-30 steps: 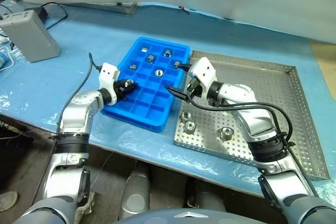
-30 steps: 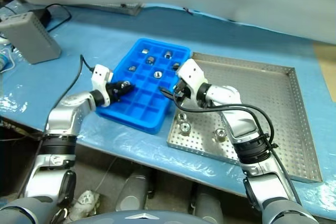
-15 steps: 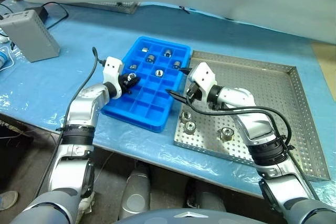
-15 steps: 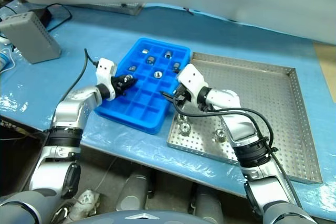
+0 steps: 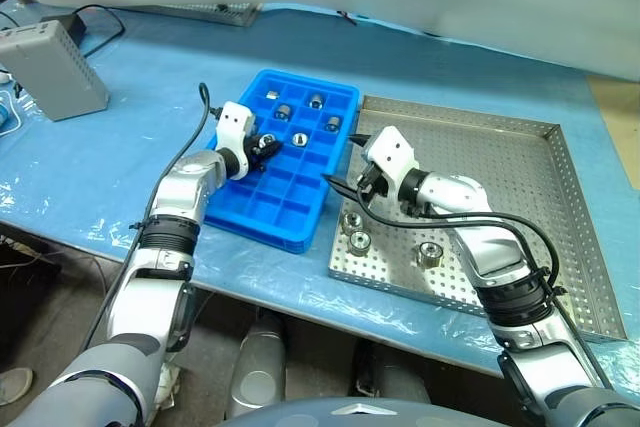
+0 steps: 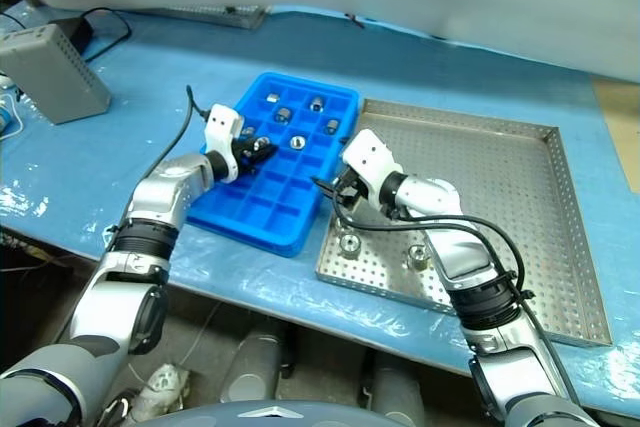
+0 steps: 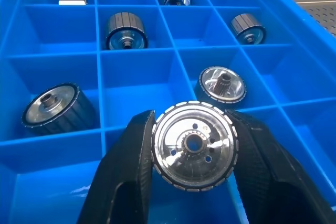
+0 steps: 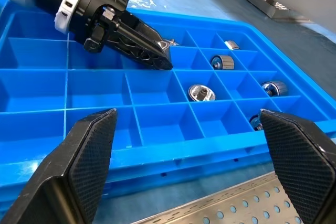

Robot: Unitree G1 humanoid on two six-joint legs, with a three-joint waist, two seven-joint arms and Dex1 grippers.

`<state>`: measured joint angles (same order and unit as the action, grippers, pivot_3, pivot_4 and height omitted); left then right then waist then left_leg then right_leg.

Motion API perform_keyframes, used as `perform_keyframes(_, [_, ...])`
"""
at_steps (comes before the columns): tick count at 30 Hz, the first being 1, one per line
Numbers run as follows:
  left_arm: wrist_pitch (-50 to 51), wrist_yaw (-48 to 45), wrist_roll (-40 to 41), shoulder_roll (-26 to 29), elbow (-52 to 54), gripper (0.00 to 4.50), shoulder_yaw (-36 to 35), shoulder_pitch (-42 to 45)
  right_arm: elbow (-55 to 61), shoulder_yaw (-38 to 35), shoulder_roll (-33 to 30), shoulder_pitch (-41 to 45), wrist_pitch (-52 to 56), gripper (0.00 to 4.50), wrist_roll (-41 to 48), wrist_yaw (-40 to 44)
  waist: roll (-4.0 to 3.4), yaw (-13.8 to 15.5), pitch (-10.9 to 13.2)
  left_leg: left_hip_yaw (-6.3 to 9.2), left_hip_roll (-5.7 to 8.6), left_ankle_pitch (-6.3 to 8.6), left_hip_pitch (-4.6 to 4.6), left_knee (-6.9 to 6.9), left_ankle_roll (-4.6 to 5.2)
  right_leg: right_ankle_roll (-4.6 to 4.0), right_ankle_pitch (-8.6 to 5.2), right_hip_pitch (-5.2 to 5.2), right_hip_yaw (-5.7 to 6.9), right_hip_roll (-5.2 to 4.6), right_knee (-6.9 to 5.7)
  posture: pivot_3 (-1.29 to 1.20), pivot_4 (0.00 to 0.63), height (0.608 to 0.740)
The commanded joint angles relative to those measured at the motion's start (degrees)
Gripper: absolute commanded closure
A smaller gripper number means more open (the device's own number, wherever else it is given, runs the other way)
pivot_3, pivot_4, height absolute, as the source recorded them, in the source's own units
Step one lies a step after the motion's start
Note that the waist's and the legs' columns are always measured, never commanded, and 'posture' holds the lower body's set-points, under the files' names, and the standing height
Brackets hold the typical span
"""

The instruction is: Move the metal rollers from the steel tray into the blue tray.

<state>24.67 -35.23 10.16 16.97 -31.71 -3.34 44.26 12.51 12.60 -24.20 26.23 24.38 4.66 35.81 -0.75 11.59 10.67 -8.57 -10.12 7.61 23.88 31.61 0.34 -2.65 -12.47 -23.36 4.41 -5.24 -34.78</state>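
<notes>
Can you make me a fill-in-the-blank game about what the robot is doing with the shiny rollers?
1. The left gripper is shut on a metal ____.
2. It holds it over the ____ tray.
3. The right gripper has its jaws ____.
4. ____ rollers lie on the steel tray.

Missing words: roller; blue; open; three

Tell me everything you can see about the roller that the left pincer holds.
The roller is a shiny silver metal disc with a finely ribbed rim, a dark centre hole and small holes around it. Its flat face looks toward the wrist camera. The left pincer grips its rim between two black fingers, above the blue tray.
</notes>
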Motion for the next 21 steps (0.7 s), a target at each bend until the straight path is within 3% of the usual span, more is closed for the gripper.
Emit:
perform_keyframes(1, [-1.58, -0.24, 0.52, 0.96, 0.38, 2.76, -0.75, 1.24, 2.96, -0.83, -0.61, -0.12, -0.24, 0.00, -0.46, -0.31, 0.00, 0.00, 0.00, 0.00, 0.00, 0.00, -0.01, 0.00, 0.00, 0.00, 0.00, 0.01, 0.00, 0.00, 0.00, 0.26, 0.150, 0.740])
perform_keyframes(10, [-1.35, -0.48, 0.60, 1.42, 0.84, 2.76, -0.68, 0.12, 2.40, -0.63, -0.83, -0.07, -0.70, 0.00, -1.17, -0.09, 0.00, -0.04, 0.00, 0.00, 0.00, 0.00, 0.00, 0.01, 0.00, 0.00, 0.00, 0.01, 0.00, 0.00, -0.01, 0.25, 0.150, 0.740])
perform_keyframes(18, [0.26, -3.04, 1.80, 1.94, 3.97, 0.19, -0.09, -0.40, 2.27, -0.83, -0.77, -0.26, -0.93, 0.00, -1.43, 0.02, 0.00, -0.05, 0.00, 0.00, -0.03, -0.01, -0.05, 0.01, -0.02, -0.01, 0.00, 0.03, 0.00, 0.00, -0.05, 0.25, 0.150, 0.740])
perform_keyframes(21, [-0.45, -3.52, 1.89, 2.55, 2.63, 0.19, -0.50, 1.55, 2.02, -1.03, -0.89, -0.34, -1.16, 0.00, -1.64, -0.17, 0.00, -0.08, 0.00, 0.00, -0.03, -0.02, -0.07, 0.01, -0.03, -0.01, 0.00, 0.04, 0.00, 0.01, -0.07, 0.24, 0.150, 0.740])
